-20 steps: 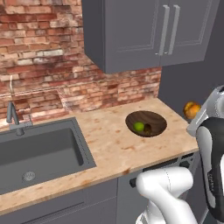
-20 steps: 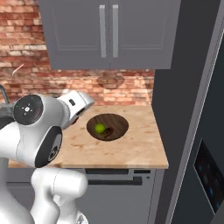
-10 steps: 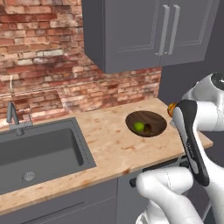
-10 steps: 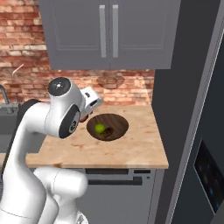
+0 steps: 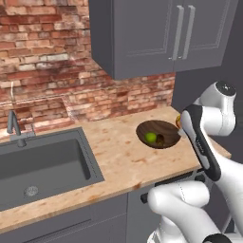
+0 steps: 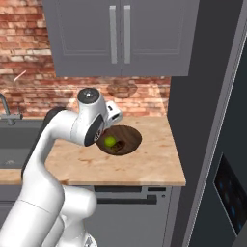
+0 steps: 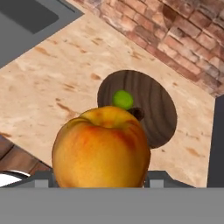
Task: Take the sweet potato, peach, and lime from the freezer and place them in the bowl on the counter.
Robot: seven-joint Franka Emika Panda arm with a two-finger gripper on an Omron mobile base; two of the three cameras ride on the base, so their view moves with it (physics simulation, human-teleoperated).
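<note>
So far we count 2 of 3 done: lime (image 7: 123, 99) and sweet potato (image 7: 137, 113) lie in bowl (image 7: 151, 94), just ahead of hand (image 7: 99, 181). Hand clamps peach (image 7: 101, 148), short of bowl over surface (image 7: 52, 83). We judge only drop left.

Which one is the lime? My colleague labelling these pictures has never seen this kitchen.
Start at the tan counter under the grey wall cabinets, by the brick wall. On it sits a wide dark wooden bowl. The lime is the small bright green ball inside it, next to a dark brown lump, not the orange peach in the tool.
</note>
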